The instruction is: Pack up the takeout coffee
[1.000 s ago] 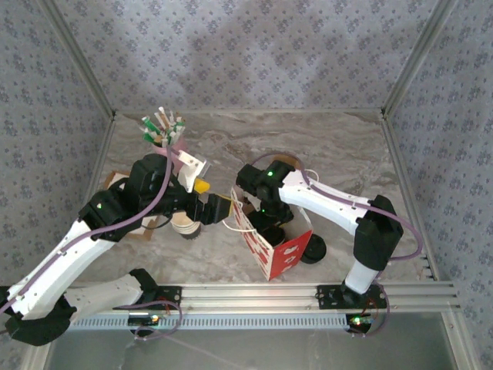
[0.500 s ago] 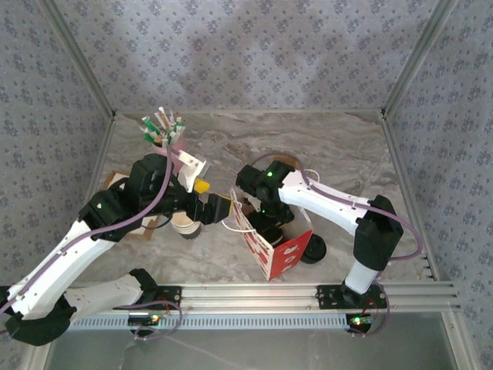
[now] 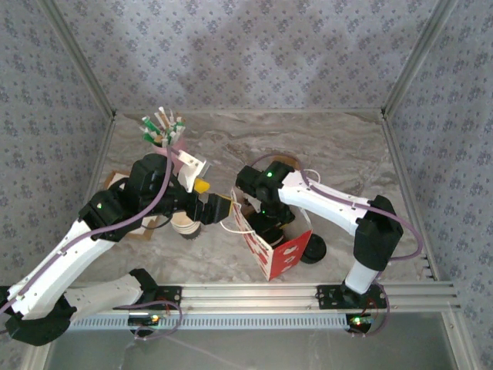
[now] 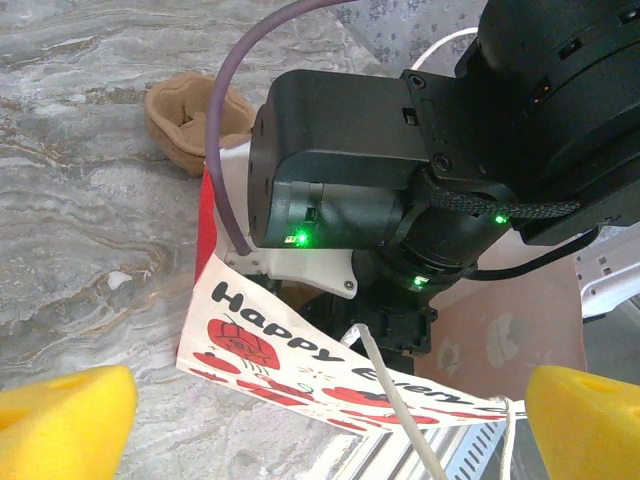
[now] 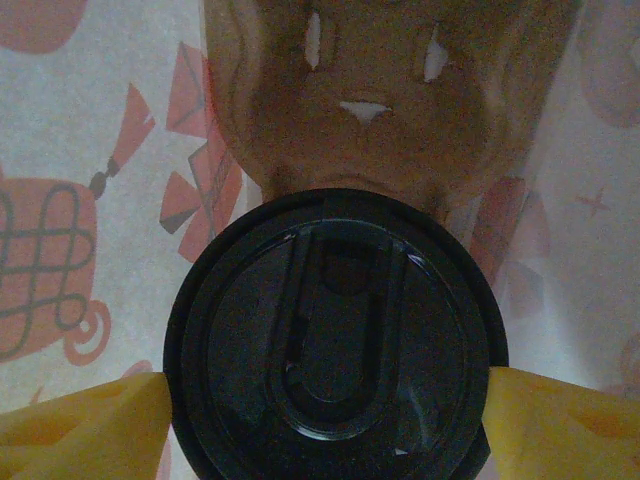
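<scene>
Top external view: neither arm has shifted since the earlier frames. By the table's (image 3: 331, 146) front edge the paper bag (image 3: 281, 258) stands open. Inside it the right fingers (image 5: 80, 425) flank the takeout coffee's (image 5: 330, 330) lid; clamped or slackened, cannot tell. The left fingers (image 4: 60, 420) are spread wide at its rim. Judgement: cup seated, release pending.
</scene>
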### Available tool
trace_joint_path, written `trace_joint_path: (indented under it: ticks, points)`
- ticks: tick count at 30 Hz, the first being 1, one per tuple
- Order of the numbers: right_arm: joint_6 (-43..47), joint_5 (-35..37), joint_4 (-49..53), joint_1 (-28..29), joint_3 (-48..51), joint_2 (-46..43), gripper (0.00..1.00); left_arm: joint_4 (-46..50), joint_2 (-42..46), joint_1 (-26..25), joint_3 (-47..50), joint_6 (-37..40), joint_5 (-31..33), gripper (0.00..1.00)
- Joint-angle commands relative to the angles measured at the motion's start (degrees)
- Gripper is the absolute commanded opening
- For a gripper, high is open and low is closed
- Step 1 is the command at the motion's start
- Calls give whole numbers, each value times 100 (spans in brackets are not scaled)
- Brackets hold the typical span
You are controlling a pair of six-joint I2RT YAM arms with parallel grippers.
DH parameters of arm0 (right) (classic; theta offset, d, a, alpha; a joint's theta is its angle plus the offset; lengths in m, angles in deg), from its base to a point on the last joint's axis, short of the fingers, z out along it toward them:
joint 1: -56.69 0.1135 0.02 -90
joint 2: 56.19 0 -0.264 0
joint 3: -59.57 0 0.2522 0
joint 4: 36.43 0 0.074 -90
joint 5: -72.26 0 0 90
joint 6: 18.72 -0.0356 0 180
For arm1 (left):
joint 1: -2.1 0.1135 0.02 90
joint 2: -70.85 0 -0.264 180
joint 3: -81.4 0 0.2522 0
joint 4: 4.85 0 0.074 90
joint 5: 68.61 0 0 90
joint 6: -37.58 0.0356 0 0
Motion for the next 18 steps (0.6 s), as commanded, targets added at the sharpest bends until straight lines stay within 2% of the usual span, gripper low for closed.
trace_joint_path:
  ticks: [1, 18]
  points:
    - [-30, 118, 301, 51, -105, -177, 82, -10, -33, -36, -172, 86, 36, 99]
    - [-69, 214, 433, 114, -280, -210, 85, -1, -59, -35, -205, 105, 35, 99]
